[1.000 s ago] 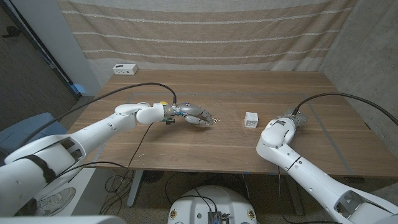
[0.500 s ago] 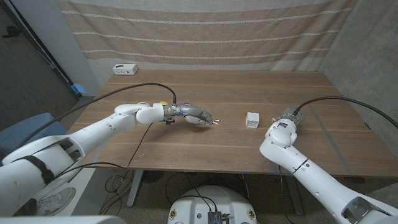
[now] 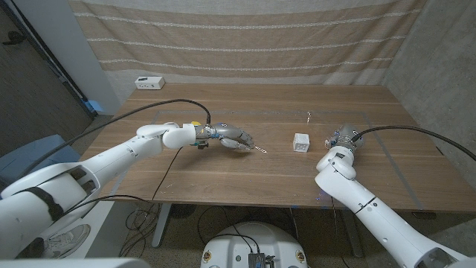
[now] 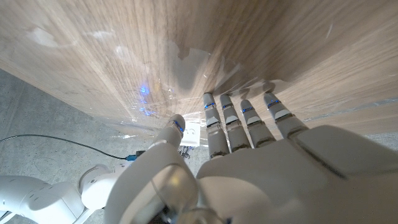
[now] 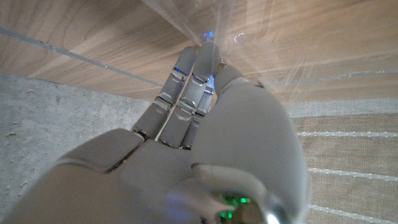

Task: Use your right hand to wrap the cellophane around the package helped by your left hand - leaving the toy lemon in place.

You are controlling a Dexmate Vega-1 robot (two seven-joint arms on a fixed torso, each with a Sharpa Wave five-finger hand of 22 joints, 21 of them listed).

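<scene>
1. Pinching a bunched edge of clear, glinting cellophane sheet (image 5: 186,28) between thumb and fingertips, the right hand (image 3: 343,138) sits right of centre in the head view; the wrist view shows the film gathered into a twist at its fingertips (image 5: 205,53).
2. Small white cube-shaped package (image 3: 300,142) stands on the brown wooden table (image 3: 260,104) just left of the right hand, near but apart from it (contact with the film cannot be judged from above).
3. Left hand (image 3: 234,138) lies at the middle of the head view, fingers stretched toward the package and well short of it. In its wrist view the fingers (image 4: 233,121) are spread, pressing on the cellophane; the package shows beyond the thumb.
4. Faint glints of film show above the package in the head view.
5. White rectangular box (image 3: 149,83) sits at the table's upper left corner.
</scene>
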